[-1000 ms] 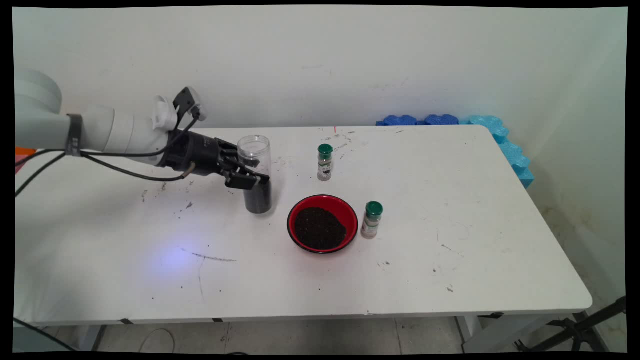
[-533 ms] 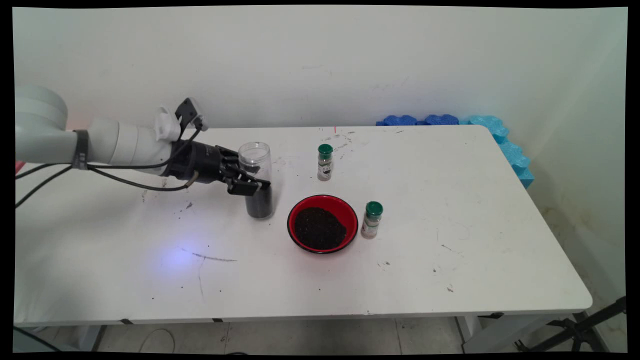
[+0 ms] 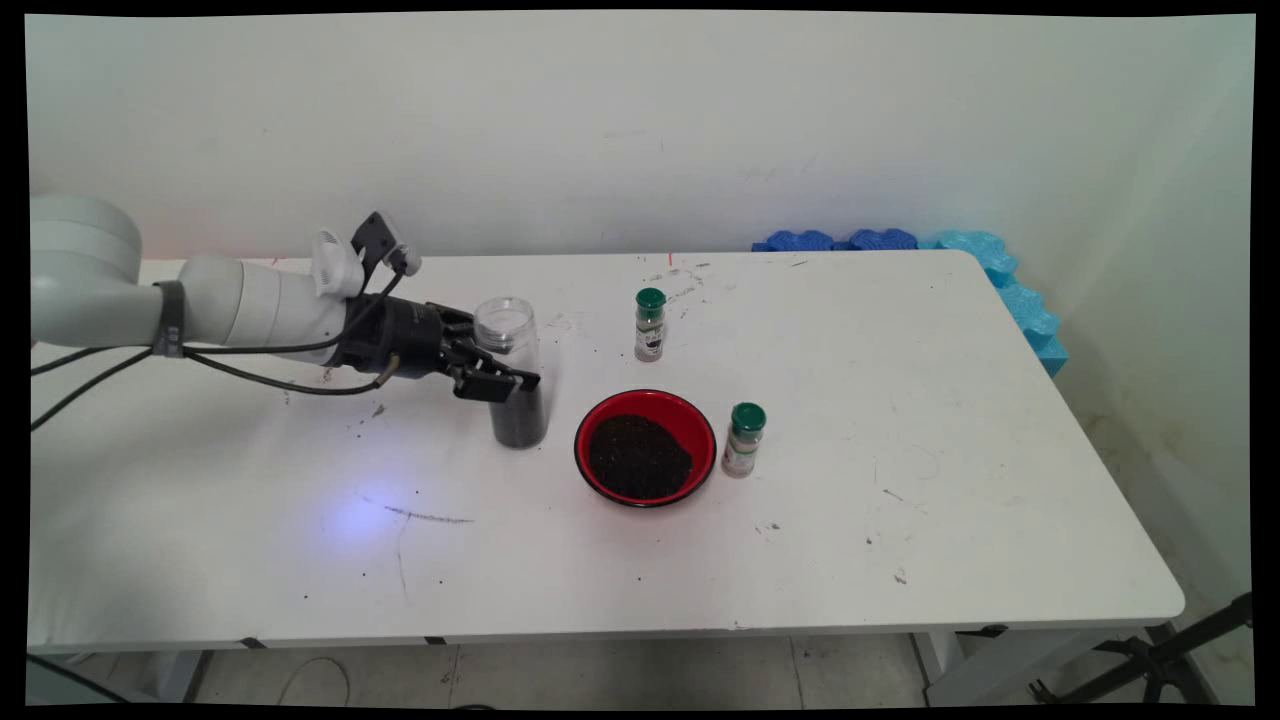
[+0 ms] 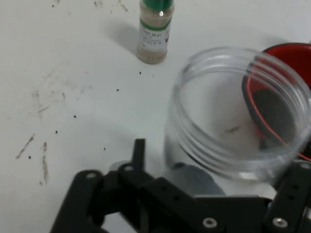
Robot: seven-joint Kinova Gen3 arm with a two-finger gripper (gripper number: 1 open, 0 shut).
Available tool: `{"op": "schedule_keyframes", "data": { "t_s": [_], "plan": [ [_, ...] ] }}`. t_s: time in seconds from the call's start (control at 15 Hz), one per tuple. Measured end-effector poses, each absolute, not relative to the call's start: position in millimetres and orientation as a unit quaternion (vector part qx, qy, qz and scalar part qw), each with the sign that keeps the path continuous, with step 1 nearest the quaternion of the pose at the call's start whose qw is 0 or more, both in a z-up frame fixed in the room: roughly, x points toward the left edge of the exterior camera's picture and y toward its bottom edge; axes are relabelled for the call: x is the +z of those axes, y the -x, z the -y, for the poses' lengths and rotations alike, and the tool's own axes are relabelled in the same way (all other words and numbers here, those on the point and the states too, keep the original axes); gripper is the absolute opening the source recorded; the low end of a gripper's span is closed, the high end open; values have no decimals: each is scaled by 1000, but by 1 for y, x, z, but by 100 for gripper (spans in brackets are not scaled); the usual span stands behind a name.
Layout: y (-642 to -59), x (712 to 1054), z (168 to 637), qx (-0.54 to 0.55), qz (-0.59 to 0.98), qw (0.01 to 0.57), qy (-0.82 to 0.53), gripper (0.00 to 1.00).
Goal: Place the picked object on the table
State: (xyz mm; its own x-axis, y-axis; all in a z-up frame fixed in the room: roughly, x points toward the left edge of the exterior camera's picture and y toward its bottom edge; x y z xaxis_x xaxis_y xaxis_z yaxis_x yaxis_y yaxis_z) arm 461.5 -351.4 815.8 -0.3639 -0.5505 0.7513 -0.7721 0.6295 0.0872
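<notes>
My gripper (image 3: 508,384) is shut on a clear open-topped jar (image 3: 517,400), gripping it about mid-height from the left. The jar stands upright, its lower half filled with dark granules, its base at or just above the white table (image 3: 900,400). In the hand view the jar's open mouth (image 4: 233,111) sits between my black fingers (image 4: 286,204). A red bowl (image 3: 581,440) of dark granules lies just right of the jar, and its rim (image 4: 291,53) shows behind the jar in the hand view.
Two small green-capped spice bottles stand upright: one (image 3: 650,325) behind the bowl, also seen in the hand view (image 4: 154,30), and one (image 3: 743,440) at the bowl's right. Blue foam pieces (image 3: 1000,270) line the table's far right corner. Dark specks dot the table.
The arm has lowered the jar toward the table, still gripped and upright. The bowl and both bottles have not moved.
</notes>
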Motion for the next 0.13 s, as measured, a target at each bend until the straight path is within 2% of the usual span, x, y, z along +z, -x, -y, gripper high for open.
{"op": "schedule_keyframes", "data": {
  "t_s": [0.13],
  "plan": [
    [-462, 814, 351, 143, 813, 391, -408, 100]
  ]
}}
